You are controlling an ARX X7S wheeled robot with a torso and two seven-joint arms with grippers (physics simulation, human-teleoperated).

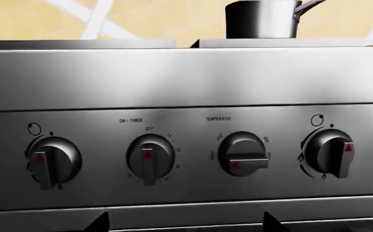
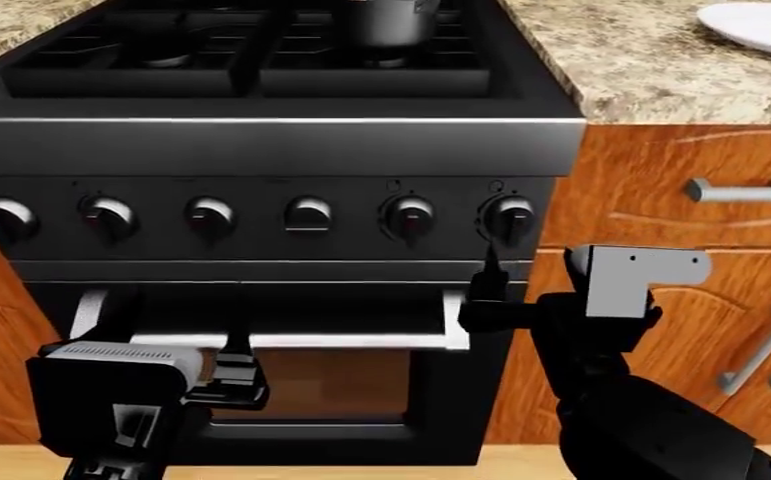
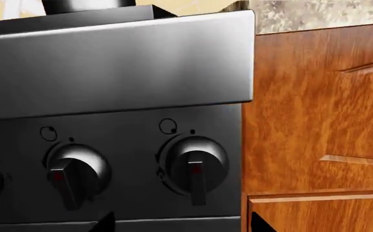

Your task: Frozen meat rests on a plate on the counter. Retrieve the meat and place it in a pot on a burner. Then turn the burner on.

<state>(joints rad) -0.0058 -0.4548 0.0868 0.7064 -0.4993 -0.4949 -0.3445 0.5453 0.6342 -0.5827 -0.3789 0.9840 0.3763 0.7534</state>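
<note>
The pot [image 2: 388, 22] stands on a front burner of the stove [image 2: 278, 135], its top cut off by the head view's upper edge, so I cannot see inside it or make out any meat; my left wrist camera catches it [image 1: 262, 19] above the steel front lip. The plate [image 2: 765, 25] lies on the counter [image 2: 625, 70] to the stove's right, half cropped at the corner, and its visible part looks bare. Below the lip runs a row of knobs; the rightmost knob [image 2: 508, 216] sits close to the stove's edge, beside the wooden cabinet front [image 2: 665, 200]. My right gripper [image 2: 489, 290] hangs just below that knob with open air between, its fingers spread; the right wrist view shows the same knob [image 3: 196, 166] untouched. My left gripper [image 2: 234, 372] is low before the oven door [image 2: 318, 380], near the oven handle [image 2: 278, 338]; whether it is parted or closed I cannot tell.
</note>
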